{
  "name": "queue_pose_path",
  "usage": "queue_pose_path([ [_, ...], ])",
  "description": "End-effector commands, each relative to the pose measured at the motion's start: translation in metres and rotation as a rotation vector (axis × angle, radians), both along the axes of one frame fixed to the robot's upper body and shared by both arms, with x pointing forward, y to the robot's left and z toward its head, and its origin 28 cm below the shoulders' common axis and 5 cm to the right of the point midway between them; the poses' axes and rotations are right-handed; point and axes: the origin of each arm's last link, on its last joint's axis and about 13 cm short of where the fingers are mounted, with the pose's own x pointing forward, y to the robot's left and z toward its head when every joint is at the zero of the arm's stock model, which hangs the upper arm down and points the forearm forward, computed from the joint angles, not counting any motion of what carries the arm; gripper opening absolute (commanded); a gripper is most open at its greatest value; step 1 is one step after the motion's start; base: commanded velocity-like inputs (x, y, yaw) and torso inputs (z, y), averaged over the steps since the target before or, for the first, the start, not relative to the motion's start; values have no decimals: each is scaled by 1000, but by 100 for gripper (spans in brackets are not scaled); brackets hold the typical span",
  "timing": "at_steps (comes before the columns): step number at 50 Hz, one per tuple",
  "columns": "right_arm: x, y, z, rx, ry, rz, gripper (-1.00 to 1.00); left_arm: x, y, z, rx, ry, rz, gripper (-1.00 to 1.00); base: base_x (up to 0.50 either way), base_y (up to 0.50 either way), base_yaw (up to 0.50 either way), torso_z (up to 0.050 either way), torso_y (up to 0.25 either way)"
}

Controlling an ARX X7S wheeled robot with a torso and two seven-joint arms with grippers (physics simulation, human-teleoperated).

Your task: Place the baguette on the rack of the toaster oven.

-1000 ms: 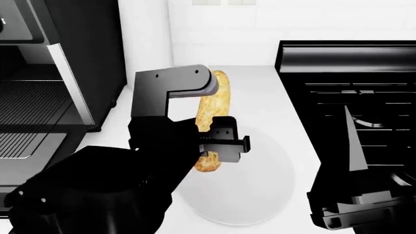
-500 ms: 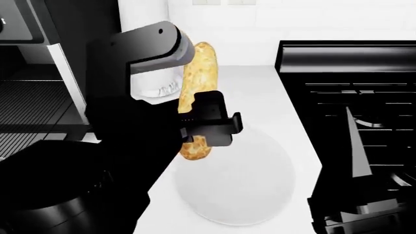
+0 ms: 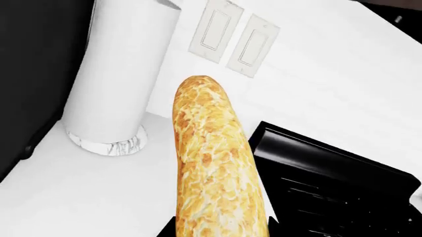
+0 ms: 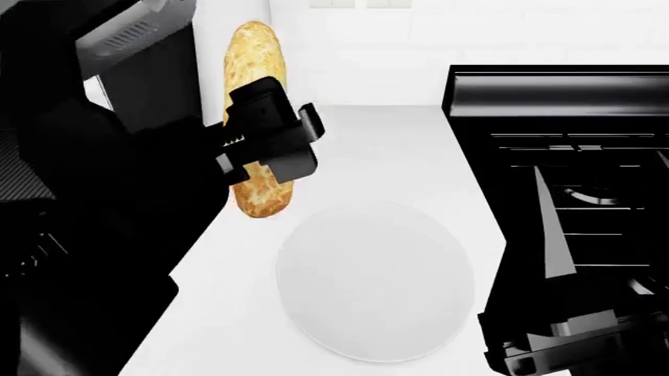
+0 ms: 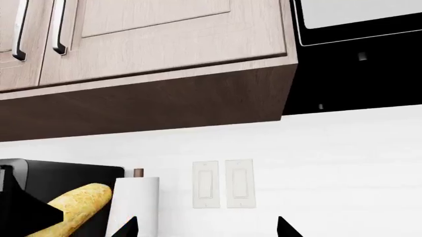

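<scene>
- Countertop [image 4: 418,149] lies bare around the white plate [image 4: 377,290], stove [image 4: 565,141] edging it on one side.
- Left gripper [image 4: 269,145] pinches the baguette [image 4: 256,117] mid-length, held above the counter.
- Baguette's long axis runs near-upright, far end toward the paper towel roll [image 3: 125,84].
- Right gripper [image 4: 565,345]: it is spread.

Both arms are glossy black all over, built from blocky, hard-edged housings. The left gripper [image 4: 266,145] is a squared block with a short ribbed strip just behind its jaws and a small tab jutting from one side. The right gripper [image 4: 569,345] has stepped, angular casings with pale highlights along their edges.
</scene>
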Motion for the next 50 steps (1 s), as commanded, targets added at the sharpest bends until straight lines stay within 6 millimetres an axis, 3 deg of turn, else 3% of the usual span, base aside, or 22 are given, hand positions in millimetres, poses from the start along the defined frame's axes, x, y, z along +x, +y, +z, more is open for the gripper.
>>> queue_pose_path([
  [1, 1, 2, 1, -7, 0, 11, 100, -3, 9, 8, -62, -20, 53, -100, 0, 0, 0, 0, 0],
  [31, 6, 7, 1, -22, 2, 38, 100, -17, 34, 19, -172, -101, 264, -100, 0, 0, 0, 0, 0],
  [50, 6, 9, 0, -26, 10, 46, 100, -13, 65, 50, -365, -174, 445, -100, 0, 0, 0, 0, 0],
])
